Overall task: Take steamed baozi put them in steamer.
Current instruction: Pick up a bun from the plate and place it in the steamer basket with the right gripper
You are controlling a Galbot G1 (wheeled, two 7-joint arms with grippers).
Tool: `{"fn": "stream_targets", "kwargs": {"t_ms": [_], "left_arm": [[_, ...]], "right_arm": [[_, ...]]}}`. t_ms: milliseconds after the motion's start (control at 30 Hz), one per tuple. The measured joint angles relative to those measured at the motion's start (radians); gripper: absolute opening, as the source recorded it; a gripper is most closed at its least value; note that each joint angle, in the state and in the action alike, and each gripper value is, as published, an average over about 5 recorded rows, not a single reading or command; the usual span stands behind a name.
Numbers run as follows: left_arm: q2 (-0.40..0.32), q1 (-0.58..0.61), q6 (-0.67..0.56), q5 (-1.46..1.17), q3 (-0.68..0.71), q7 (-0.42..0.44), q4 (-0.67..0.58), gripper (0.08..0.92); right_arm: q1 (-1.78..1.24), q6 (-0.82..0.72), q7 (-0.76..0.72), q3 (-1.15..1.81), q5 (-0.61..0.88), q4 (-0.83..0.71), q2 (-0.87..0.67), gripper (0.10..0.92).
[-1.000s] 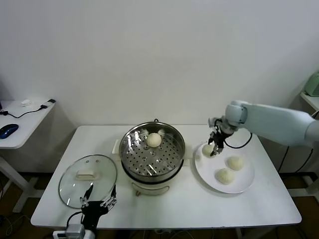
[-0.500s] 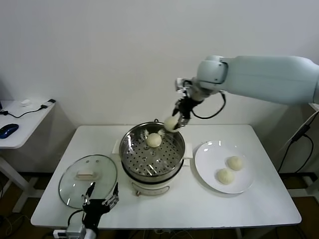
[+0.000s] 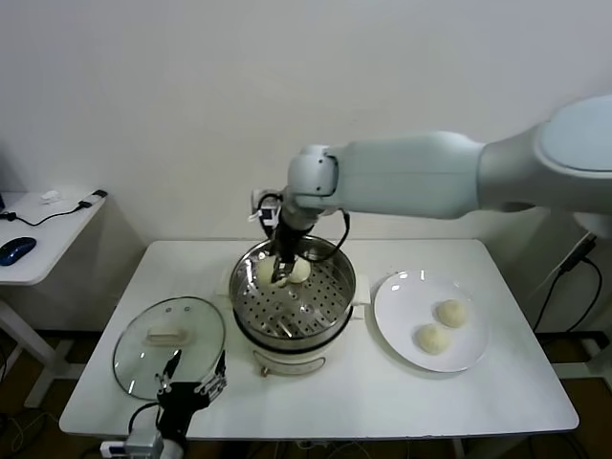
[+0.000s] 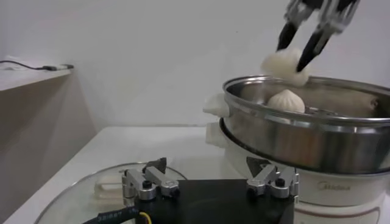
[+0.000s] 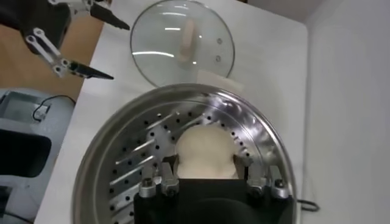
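Observation:
My right gripper (image 3: 278,272) hangs over the back of the steamer (image 3: 293,330), shut on a pale steamed baozi (image 5: 205,151) just above the perforated tray (image 5: 131,176). From the left wrist view the held baozi (image 4: 284,63) sits slightly above the steel rim (image 4: 304,115). Another baozi (image 3: 300,271) rests on the tray beside it. Two more baozi (image 3: 450,313) (image 3: 432,338) lie on the white plate (image 3: 397,306) to the right. My left gripper (image 3: 191,390) stays open and empty at the table's front edge.
The round glass lid (image 3: 168,344) with its cream handle lies flat left of the steamer, just behind my left gripper. A side table (image 3: 38,234) with a blue mouse stands at the far left. A wall rises close behind the table.
My right arm lifted a baozi off the plate, swung it left and lowered it over the steamer. The plate went from three baozi to two. The left arm did not move.

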Motion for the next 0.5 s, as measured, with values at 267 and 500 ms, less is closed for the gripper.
{"fn": "stream_targets", "kwargs": {"t_ms": [267, 500], "left_arm": [[-0.002, -0.012, 0.008, 0.001, 0.008, 0.003, 0.005, 0.823], [-0.002, -0.015, 0.011, 0.000, 0.009, 0.004, 0.010, 0.823]], "right_arm": [[-0.091, -0.005, 0.010, 0.011, -0.038, -0.087, 0.050, 0.628], [-0.126, 0.005, 0.002, 0.023, -0.057, -0.116, 0.063, 0.727]]}}
